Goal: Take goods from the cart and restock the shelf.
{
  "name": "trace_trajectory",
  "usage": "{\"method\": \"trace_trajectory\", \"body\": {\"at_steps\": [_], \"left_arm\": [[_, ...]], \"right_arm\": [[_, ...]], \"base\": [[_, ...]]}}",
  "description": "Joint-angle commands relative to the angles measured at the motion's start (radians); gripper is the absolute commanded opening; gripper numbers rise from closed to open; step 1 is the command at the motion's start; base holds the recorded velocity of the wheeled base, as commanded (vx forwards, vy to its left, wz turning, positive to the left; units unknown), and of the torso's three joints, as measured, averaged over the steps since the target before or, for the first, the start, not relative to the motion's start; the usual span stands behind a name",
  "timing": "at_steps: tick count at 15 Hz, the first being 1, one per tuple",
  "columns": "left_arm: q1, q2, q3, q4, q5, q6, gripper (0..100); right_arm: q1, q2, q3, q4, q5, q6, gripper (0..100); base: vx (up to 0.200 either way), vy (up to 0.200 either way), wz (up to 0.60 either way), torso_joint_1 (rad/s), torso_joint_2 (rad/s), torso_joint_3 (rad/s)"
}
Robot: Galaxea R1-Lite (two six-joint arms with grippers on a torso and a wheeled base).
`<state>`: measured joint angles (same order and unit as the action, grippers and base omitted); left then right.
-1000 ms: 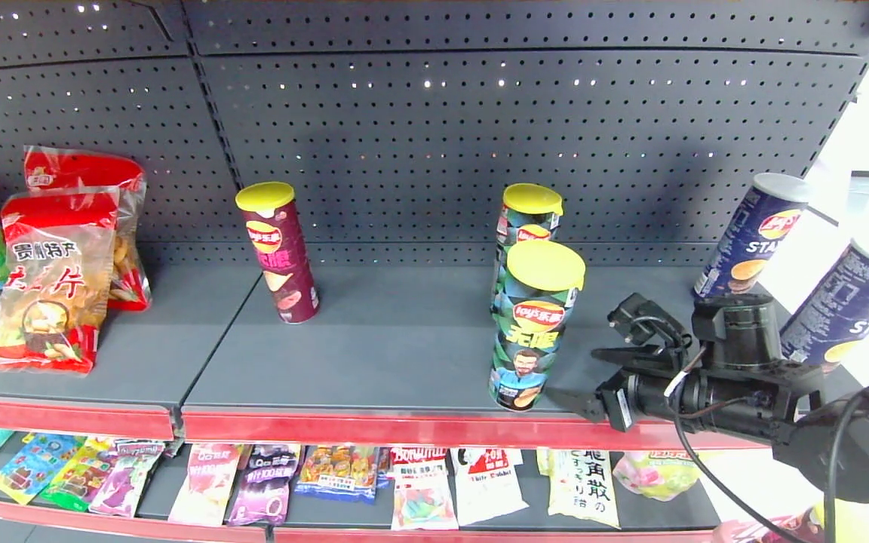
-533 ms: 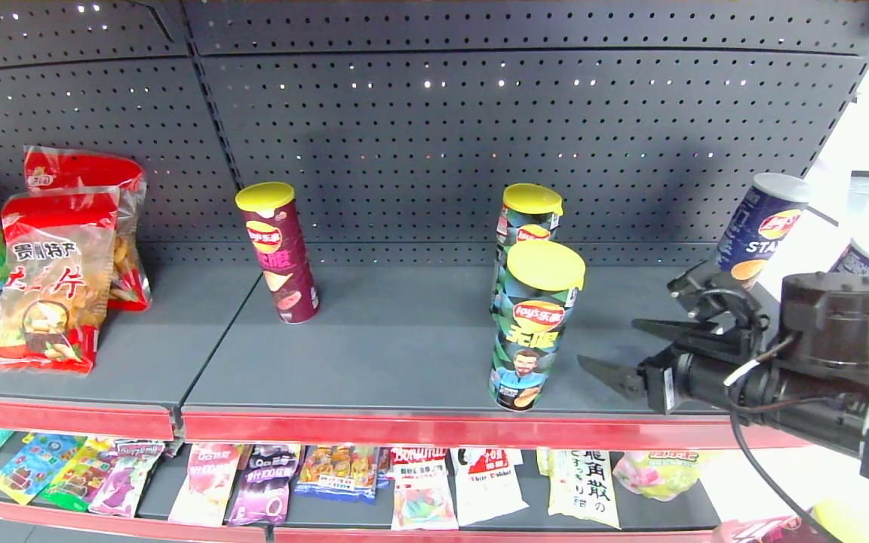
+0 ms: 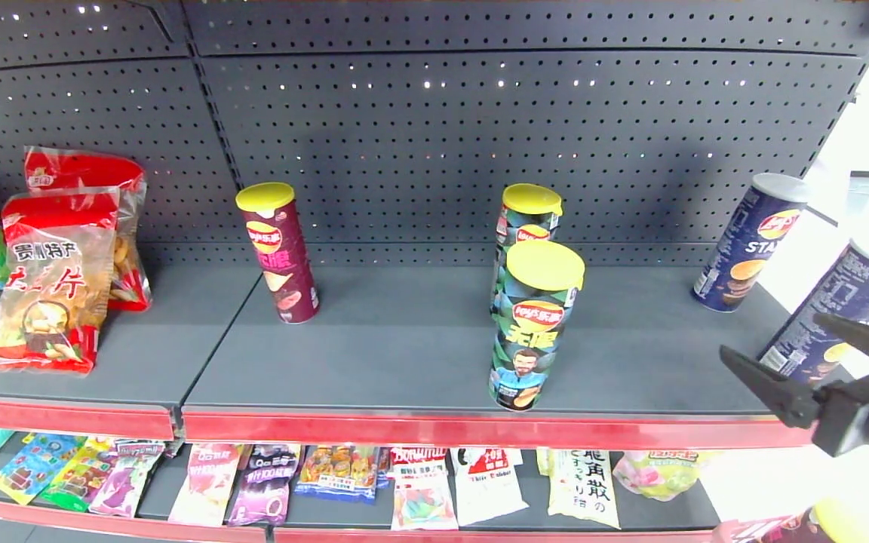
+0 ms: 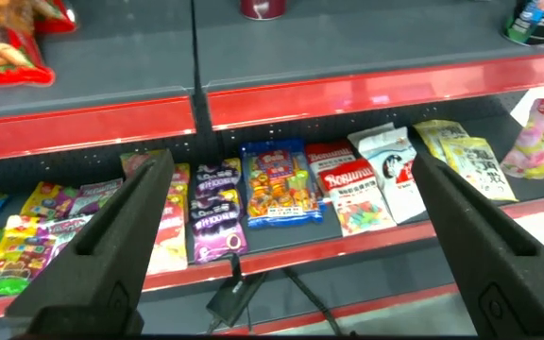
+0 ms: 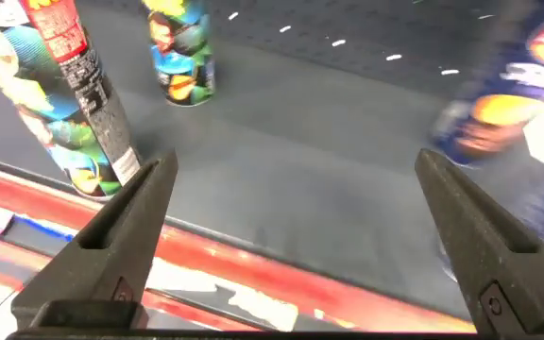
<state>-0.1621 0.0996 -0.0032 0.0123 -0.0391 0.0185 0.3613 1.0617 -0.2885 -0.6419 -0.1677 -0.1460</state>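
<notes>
Black right gripper [image 3: 772, 335] hovers, fingers [image 3: 766, 385] spread, apparently just before the shelf [image 3: 404, 354].

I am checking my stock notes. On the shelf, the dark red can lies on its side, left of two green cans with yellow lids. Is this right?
One thing is wrong: the dark red can stands upright, as the head view shows. It is indeed left of the two green cans with yellow lids.
</notes>
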Motion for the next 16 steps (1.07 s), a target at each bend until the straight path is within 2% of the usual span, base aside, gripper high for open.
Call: {"method": "trace_trajectory", "body": {"at_steps": [1,2,3,4,6,7,8,11,16], "left_arm": [[0.001,0.002,0.002,0.0,0.019,-0.015,100],[0.0,0.002,0.002,0.0,0.019,-0.017,100],[0.001,0.002,0.002,0.0,0.019,-0.019,100],[0.0,0.002,0.002,0.0,0.019,-0.019,100],[0.001,0.002,0.002,0.0,0.021,-0.015,100],[0.0,0.002,0.002,0.0,0.021,-0.015,100],[0.0,0.002,0.002,0.0,0.019,-0.014,100],[0.001,0.002,0.002,0.0,0.021,-0.014,100],[0.0,0.002,0.002,0.0,0.021,-0.012,100]], "right_arm": [[-0.058,-0.342,0.02,0.243,-0.072,-0.06,100],[-0.084,-0.388,0.019,0.309,-0.081,-0.058,100],[-0.179,-0.525,0.002,0.507,-0.081,-0.05,100],[-0.214,-0.623,0.005,0.607,-0.082,-0.047,100],[-0.242,-0.812,-0.006,0.815,-0.084,-0.047,100],[-0.243,-0.816,-0.006,0.823,-0.085,-0.046,100],[-0.243,-0.918,-0.034,0.949,-0.084,-0.046,100],[-0.242,-0.93,-0.021,0.964,-0.081,0.0,100],[-0.235,-0.93,-0.008,0.966,-0.078,0.003,100]], "base": [[0.0,0.0,0.0,0.0,0.0,0.0],[0.0,0.0,0.0,0.0,0.0,0.0],[0.0,0.0,0.0,0.0,0.0,0.0],[0.0,0.0,0.0,0.0,0.0,0.0],[0.0,0.0,0.0,0.0,0.0,0.0],[0.0,0.0,0.0,0.0,0.0,0.0],[0.0,0.0,0.0,0.0,0.0,0.0],[0.0,0.0,0.0,0.0,0.0,0.0],[0.0,0.0,0.0,0.0,0.0,0.0]]}}
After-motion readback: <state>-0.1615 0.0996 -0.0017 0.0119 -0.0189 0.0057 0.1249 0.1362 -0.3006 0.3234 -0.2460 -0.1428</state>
